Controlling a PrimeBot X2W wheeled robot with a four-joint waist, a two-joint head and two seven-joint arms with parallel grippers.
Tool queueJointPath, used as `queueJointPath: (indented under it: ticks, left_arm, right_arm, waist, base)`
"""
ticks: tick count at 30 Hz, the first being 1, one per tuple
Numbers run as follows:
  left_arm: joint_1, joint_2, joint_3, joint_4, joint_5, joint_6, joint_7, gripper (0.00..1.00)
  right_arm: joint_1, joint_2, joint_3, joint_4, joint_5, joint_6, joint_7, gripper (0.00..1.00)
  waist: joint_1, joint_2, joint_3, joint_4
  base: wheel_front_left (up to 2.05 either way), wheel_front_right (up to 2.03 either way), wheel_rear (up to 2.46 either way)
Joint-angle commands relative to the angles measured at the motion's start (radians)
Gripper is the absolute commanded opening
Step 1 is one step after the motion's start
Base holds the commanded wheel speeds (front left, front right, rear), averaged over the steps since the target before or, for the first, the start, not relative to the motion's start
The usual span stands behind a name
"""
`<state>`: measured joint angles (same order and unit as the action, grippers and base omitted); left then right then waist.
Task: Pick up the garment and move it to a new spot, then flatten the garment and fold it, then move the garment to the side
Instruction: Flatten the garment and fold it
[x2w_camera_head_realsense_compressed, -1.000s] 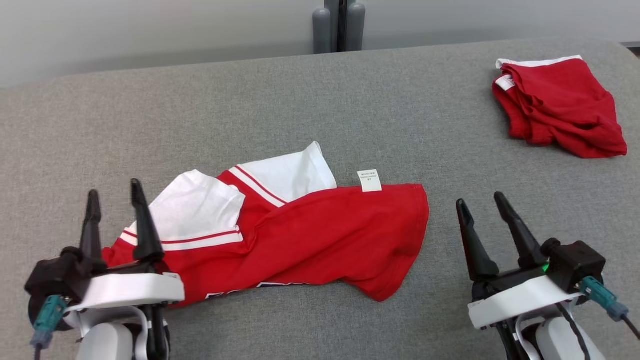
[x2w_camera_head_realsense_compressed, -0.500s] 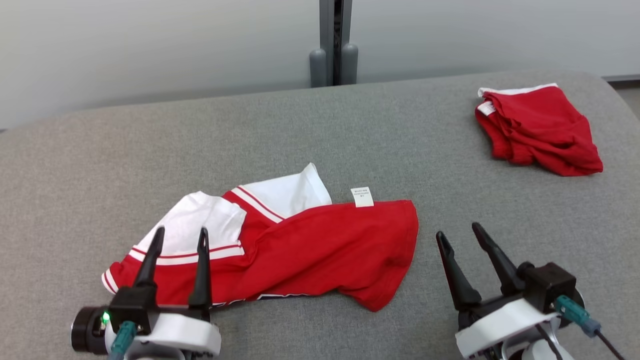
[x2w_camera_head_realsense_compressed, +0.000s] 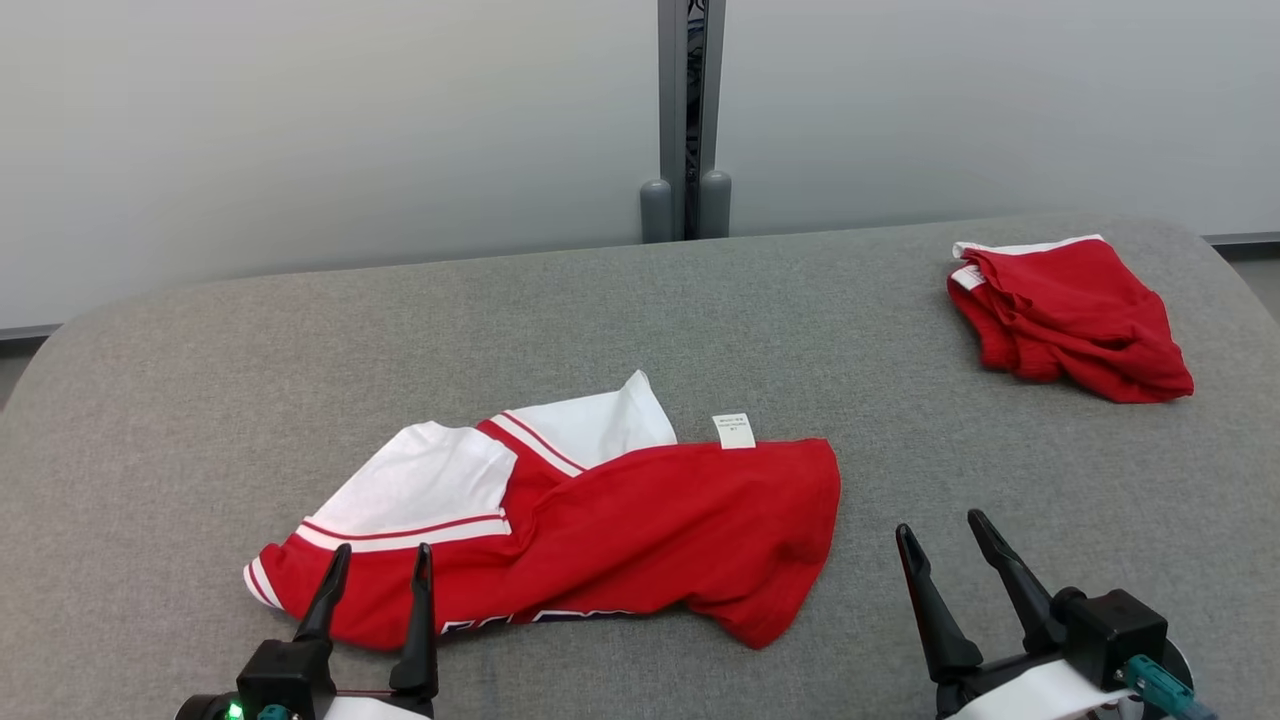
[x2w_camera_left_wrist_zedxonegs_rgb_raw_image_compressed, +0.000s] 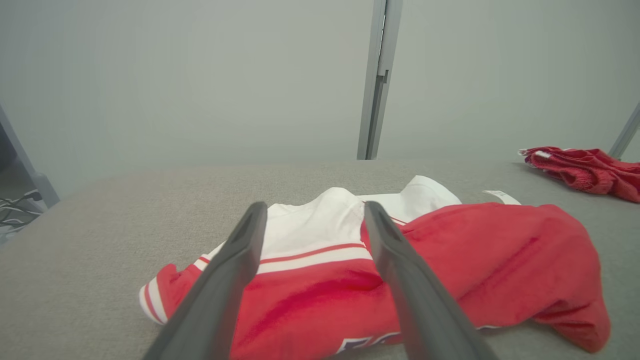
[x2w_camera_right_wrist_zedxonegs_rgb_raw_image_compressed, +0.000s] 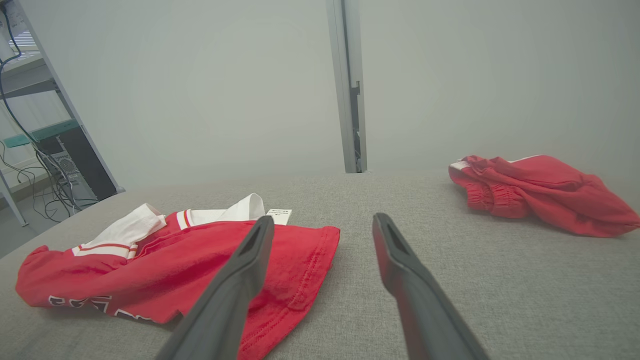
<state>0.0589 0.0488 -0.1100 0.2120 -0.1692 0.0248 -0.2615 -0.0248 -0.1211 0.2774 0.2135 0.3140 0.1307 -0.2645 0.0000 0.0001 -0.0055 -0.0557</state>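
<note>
The garment (x2w_camera_head_realsense_compressed: 620, 530) is a red shirt with white sleeves and striped trim, lying loosely folded on the grey table (x2w_camera_head_realsense_compressed: 620, 320). Dark lettering shows along its near edge, and a white care label (x2w_camera_head_realsense_compressed: 733, 430) sticks out at its far edge. My left gripper (x2w_camera_head_realsense_compressed: 382, 563) stands open at the shirt's near left corner, above the cloth, holding nothing. My right gripper (x2w_camera_head_realsense_compressed: 940, 528) is open over bare table, just right of the shirt's hem. The shirt (x2w_camera_left_wrist_zedxonegs_rgb_raw_image_compressed: 425, 265) lies ahead of the left fingers (x2w_camera_left_wrist_zedxonegs_rgb_raw_image_compressed: 235, 260). In the right wrist view the shirt (x2w_camera_right_wrist_zedxonegs_rgb_raw_image_compressed: 210, 260) lies to the left.
A second red garment (x2w_camera_head_realsense_compressed: 1070, 320) with white trim lies bunched at the table's far right, also seen as a red bundle (x2w_camera_right_wrist_zedxonegs_rgb_raw_image_compressed: 540, 192). A grey wall with a vertical post (x2w_camera_head_realsense_compressed: 688, 110) runs behind the table. Shelving and cables (x2w_camera_right_wrist_zedxonegs_rgb_raw_image_compressed: 45, 165) stand off to the left.
The head camera has tilted up, so the whole scene sits lower and more wall shows. Both grippers have dropped toward the bottom edge, still open. The garments lie as before.
</note>
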Motion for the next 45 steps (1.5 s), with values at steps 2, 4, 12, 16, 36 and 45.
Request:
queueJointPath:
  ticks: [2, 4, 12, 16, 36, 45]
  left_arm:
    - [0.012, 0.003, -0.002, 0.003, -0.006, 0.003, -0.004, 1.0]
    - [0.015, 0.004, -0.004, 0.004, -0.006, 0.004, -0.004, 1.0]
    - [0.008, 0.004, 0.006, 0.006, 0.008, 0.003, -0.004, 1.0]
    - [-0.001, 0.004, 0.013, 0.01, 0.016, -0.003, -0.004, 1.0]
    - [-0.484, 0.04, -0.017, 0.35, 0.105, -0.04, 0.07, 1.0]
    - [-0.798, 0.051, -0.048, 0.597, 0.13, -0.039, 0.279, 1.0]
  right_arm:
    - [0.015, 0.004, -0.005, 0.0, -0.007, 0.0, -0.001, 1.0]
    - [0.016, 0.004, -0.006, 0.004, -0.008, 0.0, -0.001, 1.0]
    - [0.019, 0.004, -0.007, 0.007, -0.003, 0.0, -0.001, 1.0]
    - [0.02, 0.003, -0.009, 0.007, -0.001, 0.0, -0.001, 1.0]
    - [-0.08, -0.03, 0.006, -0.028, -0.013, 0.0, -0.001, 1.0]
    - [-0.157, -0.045, 0.01, -0.044, -0.011, 0.0, -0.001, 1.0]
  waist:
    - [0.0, -0.0001, -0.006, 0.004]
    - [0.0, -0.0001, -0.008, 0.005]
    - [0.0, -0.0001, -0.013, 0.004]
    - [0.0, -0.0001, -0.012, 0.003]
    - [0.0, -0.0001, 0.185, 0.007]
    - [0.0, -0.0001, 0.333, -0.013]
  base:
    - [0.0, 0.0, 0.0]
    - [0.0, 0.0, 0.0]
    - [0.0, 0.0, 0.0]
    - [0.0, 0.0, 0.0]
    - [0.0, 0.0, 0.0]
    - [0.0, 0.0, 0.0]
